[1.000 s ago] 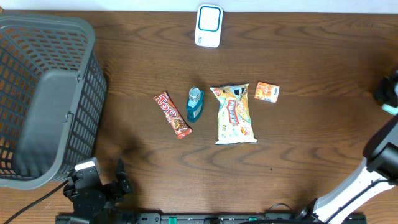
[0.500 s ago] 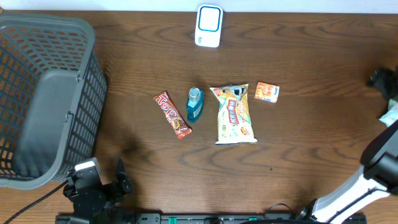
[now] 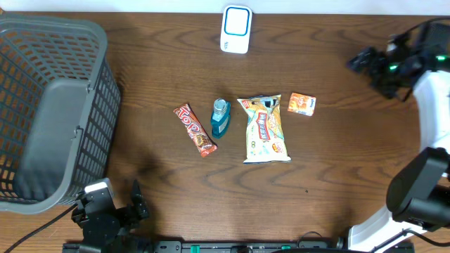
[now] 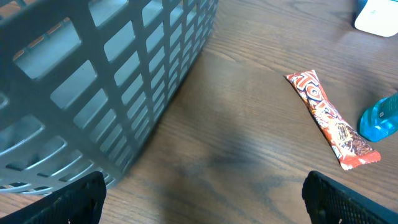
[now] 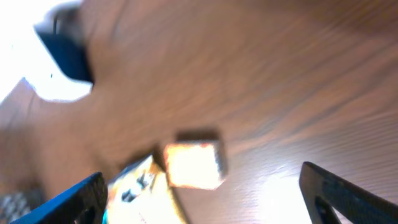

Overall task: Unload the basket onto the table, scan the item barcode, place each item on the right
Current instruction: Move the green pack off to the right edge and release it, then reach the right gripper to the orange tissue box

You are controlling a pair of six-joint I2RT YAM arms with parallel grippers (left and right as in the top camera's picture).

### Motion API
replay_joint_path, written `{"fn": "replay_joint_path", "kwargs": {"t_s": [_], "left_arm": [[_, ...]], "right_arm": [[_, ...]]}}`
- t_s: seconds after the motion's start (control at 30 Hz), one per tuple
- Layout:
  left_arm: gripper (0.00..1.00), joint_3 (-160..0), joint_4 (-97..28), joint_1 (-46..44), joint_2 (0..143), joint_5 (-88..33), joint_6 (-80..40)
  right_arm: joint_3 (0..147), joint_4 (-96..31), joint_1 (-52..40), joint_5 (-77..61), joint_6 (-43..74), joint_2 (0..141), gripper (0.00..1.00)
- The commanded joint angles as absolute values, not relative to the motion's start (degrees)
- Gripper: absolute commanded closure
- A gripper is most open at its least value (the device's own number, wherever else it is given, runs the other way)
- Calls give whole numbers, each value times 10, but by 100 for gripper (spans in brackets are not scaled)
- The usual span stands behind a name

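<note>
Right pincer [image 3: 365, 67] has swung to the upper right, spread and empty. Moving fast, it could knock the orange box [image 3: 301, 104] askew.

Walled off at left by the grey basket [image 3: 105, 91], crowded in the middle by a tight row of chocolate bar [image 3: 194, 129], blue bottle [image 3: 221, 117], snack bag [image 3: 265, 128] and orange box [image 3: 301, 104] with only slim gaps, yet open over bare bench [image 3: 351, 161] in front, rightward, and behind toward the white scanner [image 3: 235, 29].
</note>
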State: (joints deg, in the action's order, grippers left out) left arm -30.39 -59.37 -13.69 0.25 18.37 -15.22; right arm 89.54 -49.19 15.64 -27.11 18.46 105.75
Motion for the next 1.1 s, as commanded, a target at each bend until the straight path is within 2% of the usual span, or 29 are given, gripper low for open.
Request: {"fn": "replay_joint_path", "kwargs": {"t_s": [0.0,0.27,0.37,0.8,0.87,0.93,1.07], "left_arm": [[2,-305,-593,-136,2,191,-153],[2,-305,-593,-136,2,191,-153],[1,-305,-593,-136,2,191,-153],[2,-305,-593,-136,2,191,-153],[2,-305,-593,-136,2,191,-153],[2,-305,-593,-136,2,191,-153],[2,-305,-593,-136,2,191,-153]], "right_arm": [[832,-482,120,-317,212,1065,13],[686,-293,65,-282,239,1065,20],[648,-248,63,-253,284,1065,30],[558,-115,62,-232,287,1065,36],[548,-93,62,-232,287,1065,45],[538,-71,57,-232,287,1065,49],[535,-53,46,-230,287,1065,44]]}}
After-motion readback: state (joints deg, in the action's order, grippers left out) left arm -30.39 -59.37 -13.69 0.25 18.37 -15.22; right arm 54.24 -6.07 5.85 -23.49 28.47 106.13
